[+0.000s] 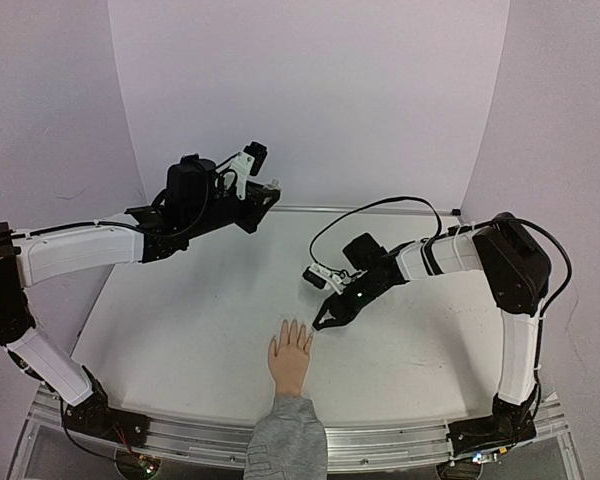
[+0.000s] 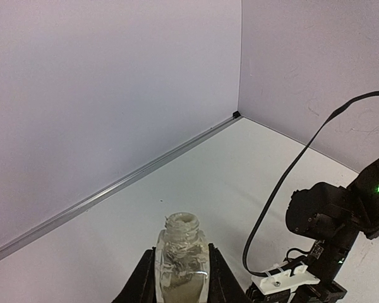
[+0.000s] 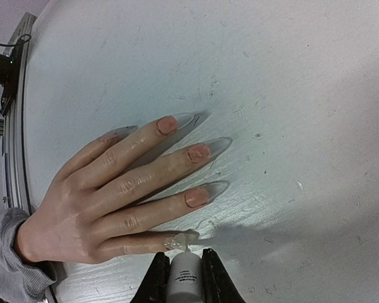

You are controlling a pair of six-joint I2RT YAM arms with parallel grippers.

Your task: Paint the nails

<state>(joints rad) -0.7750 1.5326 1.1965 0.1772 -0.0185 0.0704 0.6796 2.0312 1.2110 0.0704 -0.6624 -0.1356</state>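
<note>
Nails [image 3: 202, 150] just ahead of right gripper [image 3: 184, 257], brush [image 3: 184, 283] touching one.

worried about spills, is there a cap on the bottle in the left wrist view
No, the bottle shows an open neck, no cap.

Looking down from high behind both arm bases [image 1: 90, 410], taking in the whole worktop [image 1: 180, 340] out to the far wall [image 1: 310, 100]. Peering from the left wrist, well above the surface, over its own jaws and an open bottle [image 2: 182, 265] toward the far right corner [image 2: 236, 115], catching the right arm [image 2: 335, 214] too. Hovering close at the right wrist, past jaws and applicator [image 3: 184, 278], facing the hand [image 3: 114, 196] also showing overhead at the near edge.
</note>
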